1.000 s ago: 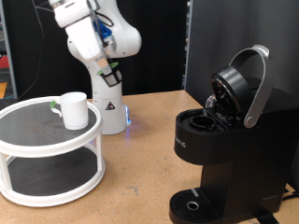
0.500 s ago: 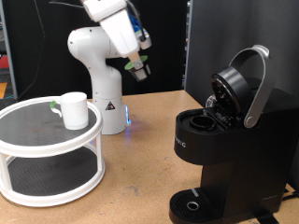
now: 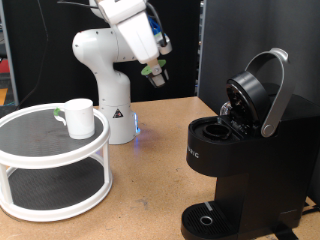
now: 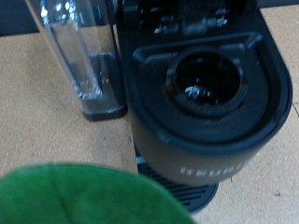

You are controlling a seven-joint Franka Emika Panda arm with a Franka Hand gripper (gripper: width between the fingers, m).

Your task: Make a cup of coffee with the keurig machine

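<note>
The gripper [image 3: 155, 73] is hanging in the air up and to the exterior view's left of the keurig machine [image 3: 240, 150], well apart from it, and it is pinching a small pod [image 3: 156, 72] with a green top between its fingertips. In the wrist view that green top [image 4: 89, 193] is filling the near edge of the picture, which fits a pod sitting right at the fingers, carried high so that it passes over the machine's body rather than into it.

The machine's hinged lid [image 3: 262, 92] is standing raised and tilted back, leaving the round brew chamber [image 4: 203, 84] open to the air; the wrist camera is looking straight down into that dark well, so the hand seems to be lining up over it. The clear water tank [image 4: 79, 58] is sitting just beside the machine's body.

The cup [image 3: 79, 118] is resting upright on the top tier of the white two-tier stand [image 3: 50, 165], far to the exterior view's left of the machine. The machine's round drip base [image 3: 206, 220] is holding nothing.
</note>
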